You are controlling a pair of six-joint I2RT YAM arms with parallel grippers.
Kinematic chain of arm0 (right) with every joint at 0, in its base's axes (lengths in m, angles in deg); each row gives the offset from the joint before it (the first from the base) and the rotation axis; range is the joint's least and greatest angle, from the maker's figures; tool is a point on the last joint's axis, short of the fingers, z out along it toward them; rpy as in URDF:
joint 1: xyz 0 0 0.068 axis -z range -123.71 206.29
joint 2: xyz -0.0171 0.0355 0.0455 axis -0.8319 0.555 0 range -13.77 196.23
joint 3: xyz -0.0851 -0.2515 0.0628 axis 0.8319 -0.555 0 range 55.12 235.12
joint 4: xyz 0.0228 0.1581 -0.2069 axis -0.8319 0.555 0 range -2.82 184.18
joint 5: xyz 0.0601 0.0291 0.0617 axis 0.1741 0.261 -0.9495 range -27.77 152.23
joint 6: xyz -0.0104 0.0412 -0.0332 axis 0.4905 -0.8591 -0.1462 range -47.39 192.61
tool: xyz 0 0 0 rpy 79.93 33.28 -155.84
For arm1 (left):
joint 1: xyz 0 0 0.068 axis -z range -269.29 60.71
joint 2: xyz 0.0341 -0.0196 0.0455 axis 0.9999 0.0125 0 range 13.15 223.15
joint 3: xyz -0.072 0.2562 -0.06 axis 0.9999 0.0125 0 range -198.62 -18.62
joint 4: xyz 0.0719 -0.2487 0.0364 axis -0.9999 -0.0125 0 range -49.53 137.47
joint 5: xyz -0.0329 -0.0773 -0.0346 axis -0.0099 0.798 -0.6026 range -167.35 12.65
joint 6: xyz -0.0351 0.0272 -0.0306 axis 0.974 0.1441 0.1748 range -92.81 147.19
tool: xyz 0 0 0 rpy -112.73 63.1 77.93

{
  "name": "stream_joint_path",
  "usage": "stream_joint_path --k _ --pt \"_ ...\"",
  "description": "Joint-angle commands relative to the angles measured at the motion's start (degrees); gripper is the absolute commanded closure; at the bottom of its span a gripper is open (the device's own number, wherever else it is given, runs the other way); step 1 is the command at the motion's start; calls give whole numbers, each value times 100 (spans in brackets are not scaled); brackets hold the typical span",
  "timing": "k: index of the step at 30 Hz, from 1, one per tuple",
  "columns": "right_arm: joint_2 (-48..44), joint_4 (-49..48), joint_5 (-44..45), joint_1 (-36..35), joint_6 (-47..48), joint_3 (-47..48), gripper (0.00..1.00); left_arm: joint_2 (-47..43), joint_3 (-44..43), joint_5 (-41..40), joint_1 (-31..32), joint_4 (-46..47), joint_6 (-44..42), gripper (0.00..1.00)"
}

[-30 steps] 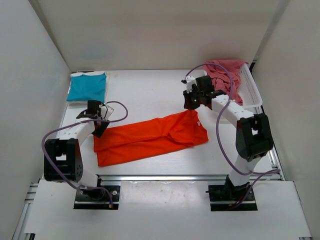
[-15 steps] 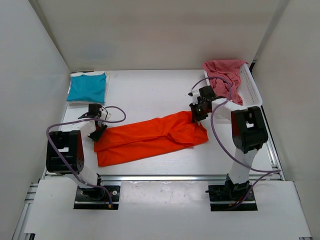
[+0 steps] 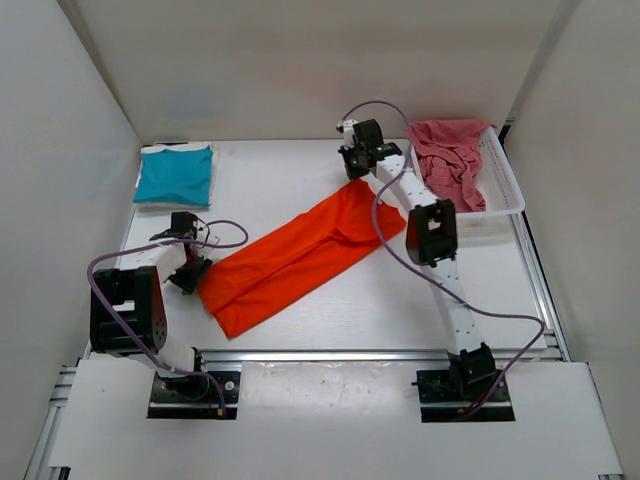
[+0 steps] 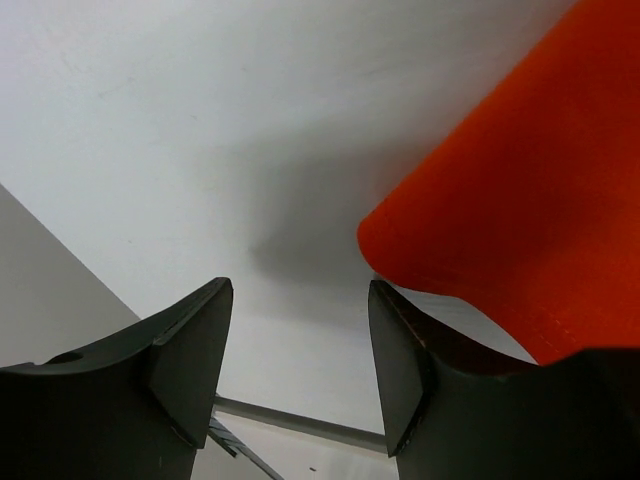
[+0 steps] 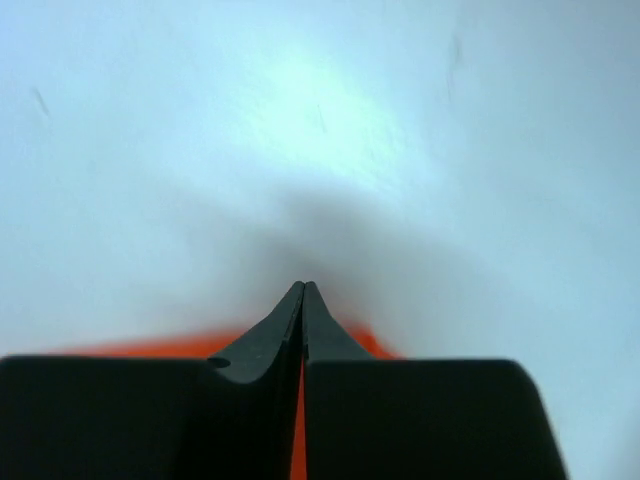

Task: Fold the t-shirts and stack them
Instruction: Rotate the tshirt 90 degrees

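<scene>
Orange t-shirt (image 3: 300,255): expect soft, light, limp cloth; grasp at corners or hems. Right gripper (image 5: 303,292) is clenched on its far edge; left gripper (image 4: 300,292) stands released.

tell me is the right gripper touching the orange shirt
Touching. The right wrist view shows the right gripper shut, with the orange shirt pinched in the slit between its fingers.

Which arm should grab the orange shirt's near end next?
Left. The left pincer is open beside that end of the orange shirt; the right pincer is shut on the far end.
</scene>
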Motion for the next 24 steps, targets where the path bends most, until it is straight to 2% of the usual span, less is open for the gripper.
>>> stream_joint_path --k 1,2,5,6,8,13,15,16,18,21,23,24 --pt "559 852 -364 41 -628 1908 86 -321 -101 383 48 -416 82 32" --pt "462 677 -505 34 -830 1792 74 -313 -163 409 74 -416 126 32" --pt "276 709 -498 60 -763 2009 52 -374 -513 654 -31 -478 266 32" --pt "311 771 -332 42 -719 2341 49 -383 -602 716 -101 -478 310 33" --pt "14 780 -112 -54 -394 2326 39 -445 -891 778 -41 -452 433 32" --pt "-996 1139 670 -256 -533 2344 35 -752 -1112 883 284 -276 750 29" --pt "-1323 1918 1275 -353 -656 2327 34 -858 -1174 1006 267 -250 829 28" --pt "-1558 2297 1574 -501 -509 2248 35 -954 -1122 1033 450 -197 925 27" --pt "-1946 2729 1560 -730 -437 2003 36 -1016 -999 1155 496 -100 986 26" --pt "-3491 2146 1464 -1117 -498 -427 35 -1217 -718 1218 513 76 1084 27" --pt "-5086 1468 1061 -1196 -490 -3092 35 -1358 -542 1244 531 146 1119 26" --pt "-5494 1135 745 -1214 -429 -3740 35 -1437 -472 1287 566 129 1058 26"
